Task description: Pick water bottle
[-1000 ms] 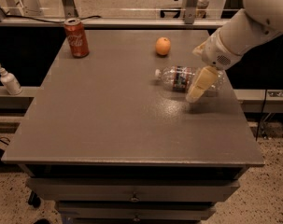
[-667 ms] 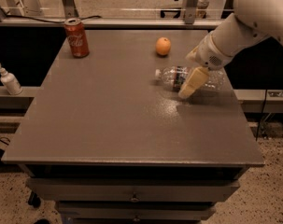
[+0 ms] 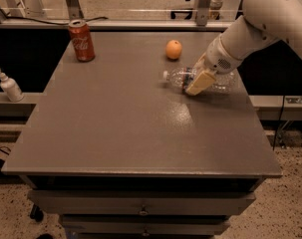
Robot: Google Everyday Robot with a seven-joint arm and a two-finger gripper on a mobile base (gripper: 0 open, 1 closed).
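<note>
The water bottle, clear ribbed plastic with a dark label band and a small white cap pointing left, lies on its side on the right part of the grey table. My gripper comes down from the upper right onto the bottle's middle. One cream finger lies in front of the bottle and the other shows just behind it, so the jaws stand open astride the label. The bottle rests on the table.
An orange sits just behind the bottle to the left. A red soda can stands at the far left corner. A small white pump bottle stands on a ledge left of the table. The table's right edge is close to the bottle.
My gripper has moved left and down along the bottle, from its right end to its middle over the label. The bottle has shifted slightly left and back.
</note>
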